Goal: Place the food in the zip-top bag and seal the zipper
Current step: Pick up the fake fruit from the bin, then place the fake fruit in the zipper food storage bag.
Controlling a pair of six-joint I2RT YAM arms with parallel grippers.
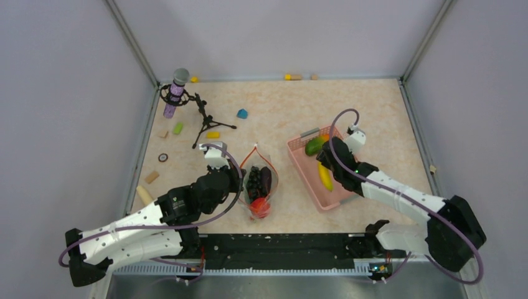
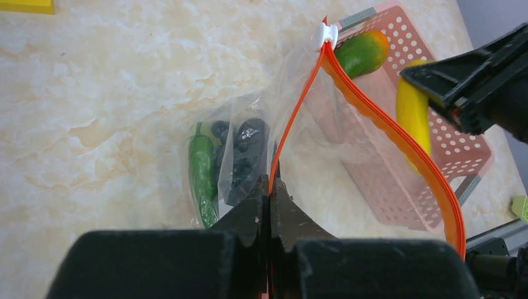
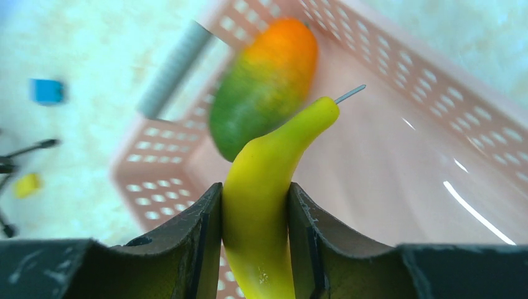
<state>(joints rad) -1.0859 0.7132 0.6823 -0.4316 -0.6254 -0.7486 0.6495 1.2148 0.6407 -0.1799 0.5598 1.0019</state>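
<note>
Gripping the yellow plastic toy banana (image 3: 269,159), the right hand (image 3: 254,194) hangs over the pink perforated plastic basket (image 3: 398,68), where a green-and-orange toy mango (image 3: 264,84) lies. Left of the basket, the left hand (image 2: 269,200) pinches the orange-red zipper (image 2: 386,134) of the clear crinkly zip-top bag (image 2: 311,106), which holds dark grapes (image 2: 246,152), a green pepper (image 2: 202,168) and a red tomato (image 1: 260,206).

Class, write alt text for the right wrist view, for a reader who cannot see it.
The right end effector grips a yellow banana between its fingers, above a pink basket. A green-and-orange fruit, slightly blurred, lies in the basket behind the banana.
</note>
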